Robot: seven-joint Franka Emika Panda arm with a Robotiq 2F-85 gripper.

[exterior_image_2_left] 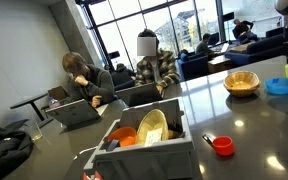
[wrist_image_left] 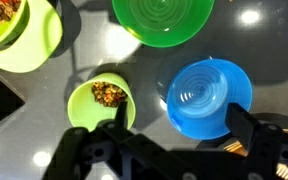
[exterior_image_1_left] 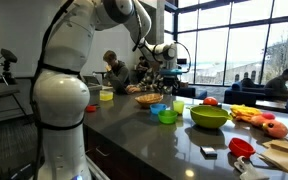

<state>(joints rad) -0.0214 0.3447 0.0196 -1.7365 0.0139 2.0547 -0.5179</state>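
Note:
In the wrist view my gripper (wrist_image_left: 181,128) is open and holds nothing; its dark fingers (wrist_image_left: 252,128) reach up from the bottom edge. Between them, lower down on the dark counter, lies a blue bowl (wrist_image_left: 209,93), empty. A small lime cup (wrist_image_left: 101,103) with brown nuts sits just by the left finger. Beyond them are a green bowl (wrist_image_left: 162,20) and a lime bowl (wrist_image_left: 19,32) with food. In an exterior view the gripper (exterior_image_1_left: 168,70) hangs well above the blue bowl (exterior_image_1_left: 158,108) and green bowl (exterior_image_1_left: 168,117).
On the counter also stand a wicker basket (exterior_image_1_left: 147,99), a large lime bowl (exterior_image_1_left: 209,116), a yellow-green cup (exterior_image_1_left: 106,94), fruit (exterior_image_1_left: 264,123) and a red cup (exterior_image_1_left: 241,146). A grey bin (exterior_image_2_left: 149,145) with dishes stands near the counter's end. People sit at tables behind.

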